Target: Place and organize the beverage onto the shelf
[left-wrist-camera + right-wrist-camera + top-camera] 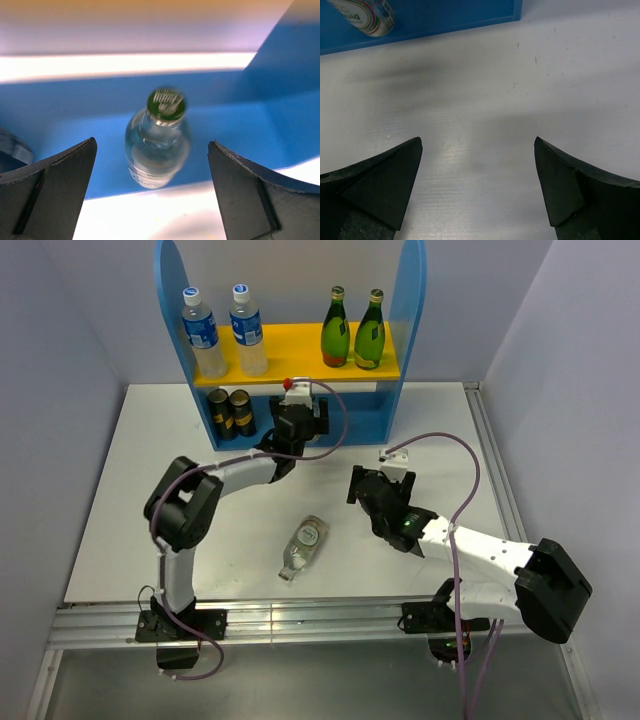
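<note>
My left tool (152, 142) is released about the short bottle (157, 152), apparently standing free on the shelf base (240, 125); next, withdraw and collect the toppled bottle (303, 546) from the counter (150, 490).

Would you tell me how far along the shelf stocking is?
Done: two blue-labelled bottles and two green bottles stand on the yellow board. In hand: the open left gripper straddles a short bottle standing on the blue base. Remaining: the other short bottle lies on the table; the right gripper is open.
</note>
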